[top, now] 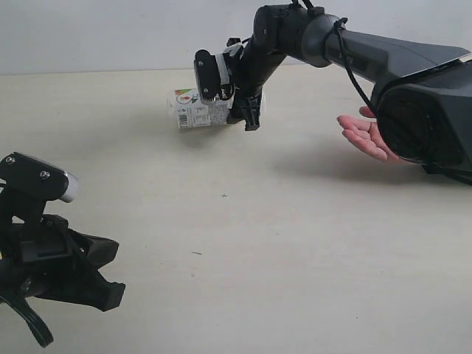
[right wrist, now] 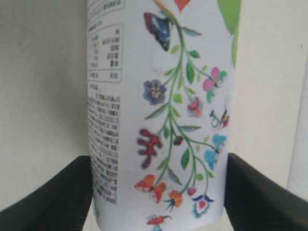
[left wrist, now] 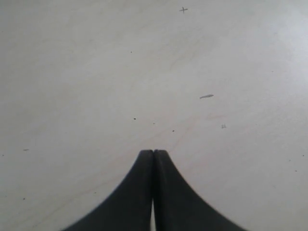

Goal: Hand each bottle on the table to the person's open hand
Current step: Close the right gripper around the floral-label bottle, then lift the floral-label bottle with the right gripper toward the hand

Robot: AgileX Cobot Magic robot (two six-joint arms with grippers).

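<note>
Progress first: the table (top: 258,243) only had one bottle (top: 193,110) on show, so my guess was the job had got to its last handover, or the other bottles were just out of shot. Can't say which.

That bottle, the white one with the flowery label, was lying sideways between the fingers of the right claw (top: 247,109). In the right wrist view both black fingers sat flush against its sides, so I read it as clamped on. I couldn't tell if it was off the table or resting on it.

The open hand (top: 365,135) was well apart from that claw, back toward the arm's base, palm up with nothing in it. So what was left, as I saw it, was carrying the bottle over and letting go.

The left claw (left wrist: 154,159) was far from all that, fingers pressed together on nothing, with bare table under it.

The surface was pale beige, flat and matte, with a plain light wall (top: 110,33) behind the right claw. The clearest blemishes were a tiny cross (top: 223,196) and a short dark dash (top: 197,253), both between the two claws.
</note>
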